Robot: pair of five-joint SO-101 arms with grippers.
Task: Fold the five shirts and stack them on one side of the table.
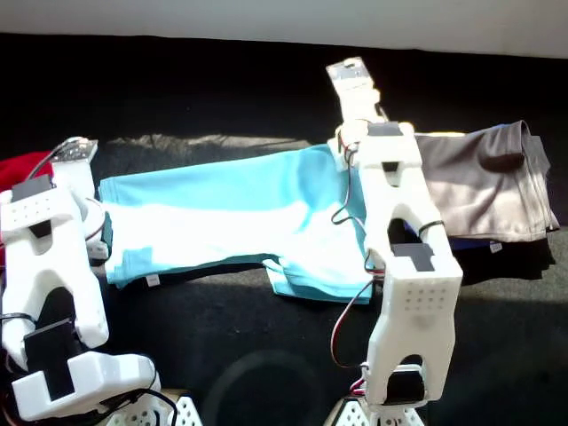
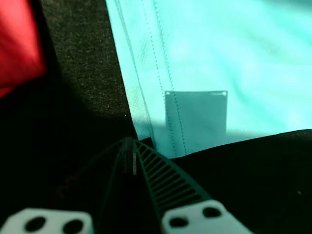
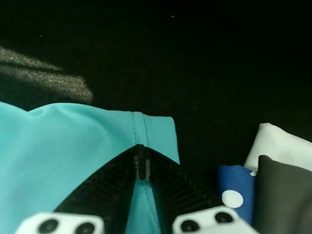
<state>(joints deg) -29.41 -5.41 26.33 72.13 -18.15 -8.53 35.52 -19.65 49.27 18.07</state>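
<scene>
Turquoise shirt lies flat on the black table, its long axis running from the left gripper across to the right gripper. The left arm is bent low, its fingers pressed together at the hem corner; whether they hold cloth is unclear. The right arm stretches forward, its fingers closed on the far hem seam. Beside it, a grey shirt tops a stack. A red shirt lies beside the left gripper.

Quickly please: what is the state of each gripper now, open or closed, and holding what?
Left gripper: closed at the hem of the turquoise shirt; a grip on it cannot be told.
Right gripper: closed on the turquoise shirt.
</scene>
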